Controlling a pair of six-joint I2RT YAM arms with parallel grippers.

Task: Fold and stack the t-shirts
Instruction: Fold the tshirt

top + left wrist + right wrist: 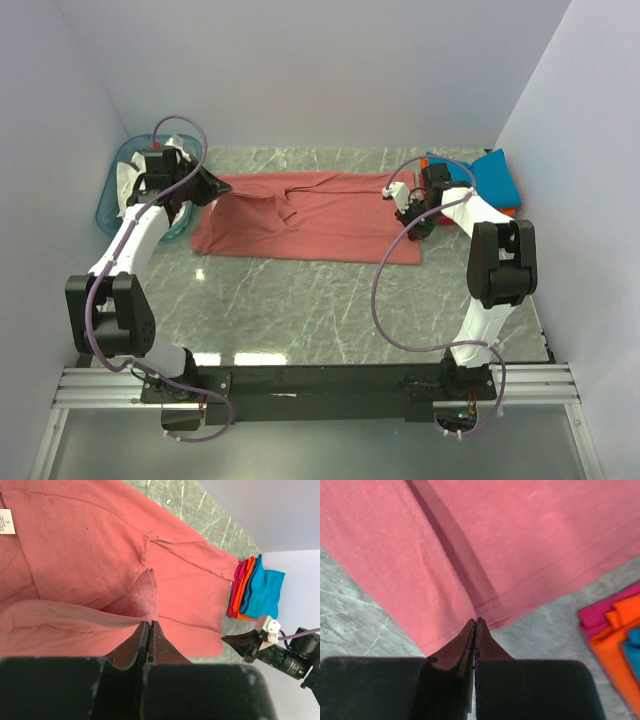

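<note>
This looks like a robot laboratory cell: plain white walls (300,60) enclose a grey marble-patterned tabletop (300,310), and an aluminium rail (540,383) at 6 o'clock carries both robot arms (130,240).

Four t-shirts in all: one large dusty-red t-shirt (310,215) and three folded ones, namely one teal-blue t-shirt (263,591), one orange t-shirt (244,587) and one magenta t-shirt (233,599). One translucent teal basket (108,195). Two robot arms: the left arm (130,240) and the right arm (497,262).
</note>
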